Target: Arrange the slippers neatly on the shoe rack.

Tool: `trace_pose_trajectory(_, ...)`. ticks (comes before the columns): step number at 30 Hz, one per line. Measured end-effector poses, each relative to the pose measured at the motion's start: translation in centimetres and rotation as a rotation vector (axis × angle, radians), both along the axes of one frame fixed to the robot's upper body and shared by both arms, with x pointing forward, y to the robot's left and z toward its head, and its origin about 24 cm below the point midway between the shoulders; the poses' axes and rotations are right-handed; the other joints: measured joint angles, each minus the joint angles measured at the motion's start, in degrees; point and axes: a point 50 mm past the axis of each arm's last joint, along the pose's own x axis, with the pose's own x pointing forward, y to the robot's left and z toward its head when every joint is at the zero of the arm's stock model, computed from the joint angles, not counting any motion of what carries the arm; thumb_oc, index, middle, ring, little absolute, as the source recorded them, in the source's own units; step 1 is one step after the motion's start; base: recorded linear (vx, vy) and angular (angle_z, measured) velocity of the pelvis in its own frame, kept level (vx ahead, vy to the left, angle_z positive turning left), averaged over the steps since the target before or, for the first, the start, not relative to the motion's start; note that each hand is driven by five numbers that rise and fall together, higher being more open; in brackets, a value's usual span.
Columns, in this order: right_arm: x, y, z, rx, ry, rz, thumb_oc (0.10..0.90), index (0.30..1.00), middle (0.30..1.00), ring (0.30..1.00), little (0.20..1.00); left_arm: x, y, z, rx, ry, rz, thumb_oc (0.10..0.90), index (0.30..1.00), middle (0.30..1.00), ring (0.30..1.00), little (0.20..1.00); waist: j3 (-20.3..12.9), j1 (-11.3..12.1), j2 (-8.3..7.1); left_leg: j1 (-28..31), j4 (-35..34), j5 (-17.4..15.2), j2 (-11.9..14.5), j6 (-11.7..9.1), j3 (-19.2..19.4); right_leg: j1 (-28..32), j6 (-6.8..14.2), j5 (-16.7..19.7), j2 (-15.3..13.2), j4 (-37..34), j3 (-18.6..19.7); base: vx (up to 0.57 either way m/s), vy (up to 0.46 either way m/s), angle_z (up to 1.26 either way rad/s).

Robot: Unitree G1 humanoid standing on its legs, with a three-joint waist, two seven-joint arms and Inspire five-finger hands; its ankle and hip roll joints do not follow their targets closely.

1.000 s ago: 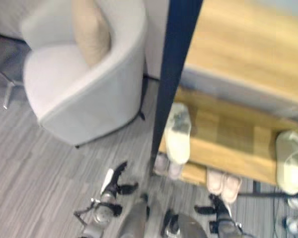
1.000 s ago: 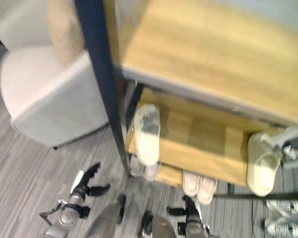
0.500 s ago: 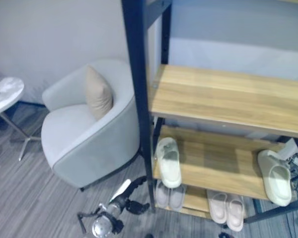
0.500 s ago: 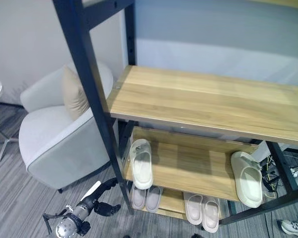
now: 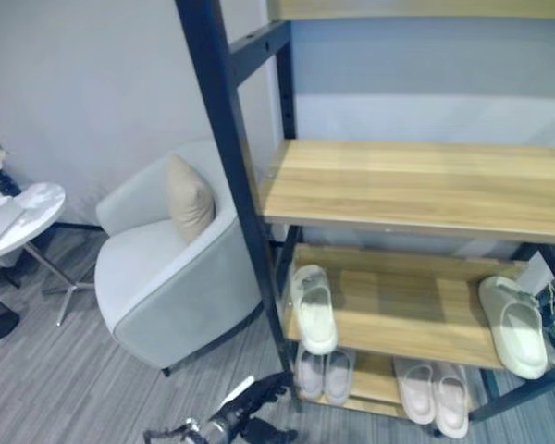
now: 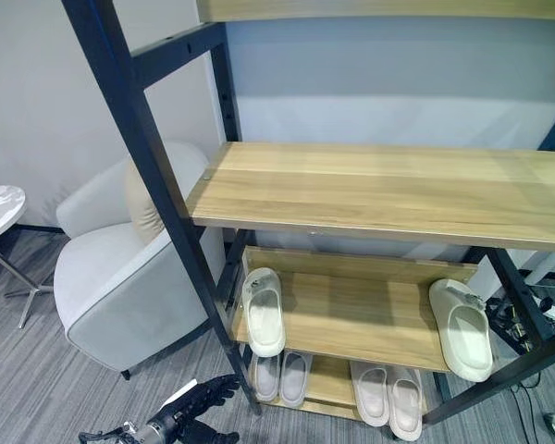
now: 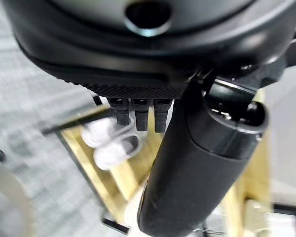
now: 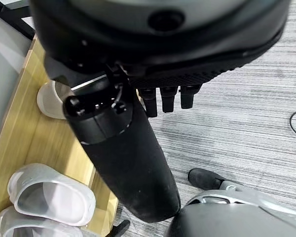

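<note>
Since a second ago the head camera has tilted up, so the whole scene has shifted and the shoe rack point(image 6: 157, 157) now shows up to a higher shelf; the slippers themselves lie as they did. Low at the rack's foot, the left hand point(image 6: 203, 396) reaches toward the bottom shelf with its fingers straight and loosely spread, holding nothing. Seen from its own wrist, the right hand point(image 8: 123, 163) hangs over the grey floor beside the rack's edge, fingers relaxed and empty. On the middle shelf one pale green slipper point(image 6: 263, 311) lies at the left end, heel outward, and its mate point(image 6: 462, 329) lies at the far right end, well apart. Two pink pairs sit on the bottom shelf: the left pair point(image 6: 281, 376) and the right pair point(image 6: 388, 398). No writing can be read. A grey armchair point(image 6: 120, 287) with a beige cushion point(image 5: 189, 196) stands left of the rack.
</note>
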Motion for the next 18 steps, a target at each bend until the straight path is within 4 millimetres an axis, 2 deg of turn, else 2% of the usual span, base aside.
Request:
trace_pose_trajectory(5,0.6,-0.9,0.3,-0.025,-0.012,0.016,0.800,0.900,0.900,0.900,0.900,1.6,0.1,2.9,-0.030,-0.088,-0.063,0.800,0.900,0.900,0.900,0.900,-0.05,-0.49,2.33,-1.30,0.01,1.01,0.17,0.08,-0.43,-1.05,-0.17,0.60,0.16,-0.02,-1.00,-0.02,-0.021,0.07)
trace_pose_trajectory(6,0.6,-1.0,0.3,-0.029,-0.010,0.024,0.800,0.900,0.900,0.900,0.900,1.8,0.1,3.3,-0.044,-0.098,-0.058,0.800,0.900,0.900,0.900,0.900,0.08,-0.56,2.25,-1.43,0.00,0.98,0.16,0.05,-0.40,-1.19,-0.13,0.67,0.16,-0.01,-1.00,0.01,-0.047,-0.01)
trace_pose_trajectory(7,0.4,-1.1,0.3,-0.039,0.003,0.052,0.800,0.900,0.900,0.900,0.900,2.4,-0.1,3.7,-0.073,-0.115,-0.054,0.800,0.900,0.900,0.900,0.900,-0.66,-0.65,3.39,-1.69,0.01,0.96,0.16,0.01,-0.40,-1.32,-0.10,0.69,0.15,-0.01,-0.94,0.01,-0.044,-0.01)
trace_pose_trajectory(10,0.3,-1.0,0.3,-0.045,0.017,0.100,0.800,0.900,0.900,0.900,0.900,3.3,-0.8,4.8,-0.117,-0.140,-0.085,0.800,0.900,0.900,0.900,0.900,-0.83,-0.75,3.68,-1.65,0.01,0.87,0.21,-0.14,-0.33,-1.46,-0.06,0.73,0.19,-0.01,-0.82,0.01,-0.039,-0.02)
trace_pose_trajectory(11,0.4,-1.0,0.3,-0.051,0.023,0.127,0.800,0.900,0.900,0.900,0.900,3.9,-1.9,5.9,-0.167,-0.166,-0.124,0.800,0.900,0.900,0.900,0.900,-0.90,-0.83,3.78,-1.55,0.01,0.87,0.28,-0.15,-0.07,-1.45,-0.03,0.77,0.26,-0.01,-0.38,0.02,-0.050,-0.05)
trace_pose_trajectory(13,0.1,-0.9,0.2,-0.051,0.035,0.131,0.800,0.900,0.900,0.900,0.900,4.5,-3.3,6.5,-0.241,-0.172,-0.154,0.800,0.900,0.900,0.900,0.900,-0.91,-0.87,3.79,-1.46,0.01,0.87,0.30,-0.15,0.06,-1.40,0.01,0.80,0.28,-0.01,-0.13,0.00,-0.031,-0.05)
trace_pose_trajectory(15,0.4,-0.8,0.2,-0.049,0.032,0.141,0.800,0.900,0.900,0.900,0.900,5.0,-5.3,6.9,-0.334,-0.157,-0.207,0.800,0.900,0.900,0.900,0.900,-0.89,-1.48,3.76,-1.39,0.02,1.03,0.35,0.09,0.52,-1.34,0.05,0.90,0.28,-0.01,0.35,-0.01,-0.024,-0.11)
trace_pose_trajectory(18,0.9,-0.6,0.3,-0.044,0.027,0.162,0.800,0.900,0.900,0.900,0.900,4.9,-7.0,7.0,-0.388,-0.120,-0.268,0.800,0.900,0.900,0.900,0.900,-0.84,-2.76,3.84,-1.00,0.02,1.09,0.47,0.05,1.40,-1.38,0.07,0.94,0.20,-0.01,0.94,-0.03,-0.029,-0.18)
